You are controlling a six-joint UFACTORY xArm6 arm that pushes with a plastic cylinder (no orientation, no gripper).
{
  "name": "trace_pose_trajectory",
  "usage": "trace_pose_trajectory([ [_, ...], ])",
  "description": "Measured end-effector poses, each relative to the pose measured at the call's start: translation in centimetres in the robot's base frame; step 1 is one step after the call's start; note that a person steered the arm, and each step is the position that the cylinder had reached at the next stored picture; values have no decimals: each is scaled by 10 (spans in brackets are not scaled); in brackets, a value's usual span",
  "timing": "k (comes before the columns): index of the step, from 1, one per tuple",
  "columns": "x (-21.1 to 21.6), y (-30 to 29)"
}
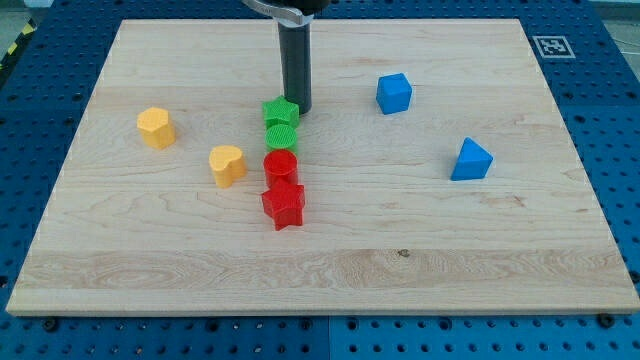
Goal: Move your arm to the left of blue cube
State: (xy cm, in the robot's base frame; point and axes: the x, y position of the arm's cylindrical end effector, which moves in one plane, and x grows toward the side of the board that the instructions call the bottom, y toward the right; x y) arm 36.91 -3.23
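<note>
The blue cube [394, 93] sits on the wooden board toward the view's upper right. My tip [298, 108] comes down from the view's top centre. It stands well to the left of the blue cube and just at the upper right of a green star block [280, 112]. I cannot tell whether it touches the star. Below the star a green cylinder [282, 137], a red cylinder [281, 165] and a red star block [284, 204] form a close column.
A blue triangular block [470, 160] lies at the view's right. A yellow heart block [227, 165] and a yellow hexagonal block [156, 127] lie at the left. The wooden board [320, 270] rests on a blue perforated table.
</note>
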Motion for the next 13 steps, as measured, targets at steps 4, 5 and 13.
trace_pose_trajectory([
  [4,-18,0],
  [5,-21,12],
  [13,-23,67],
])
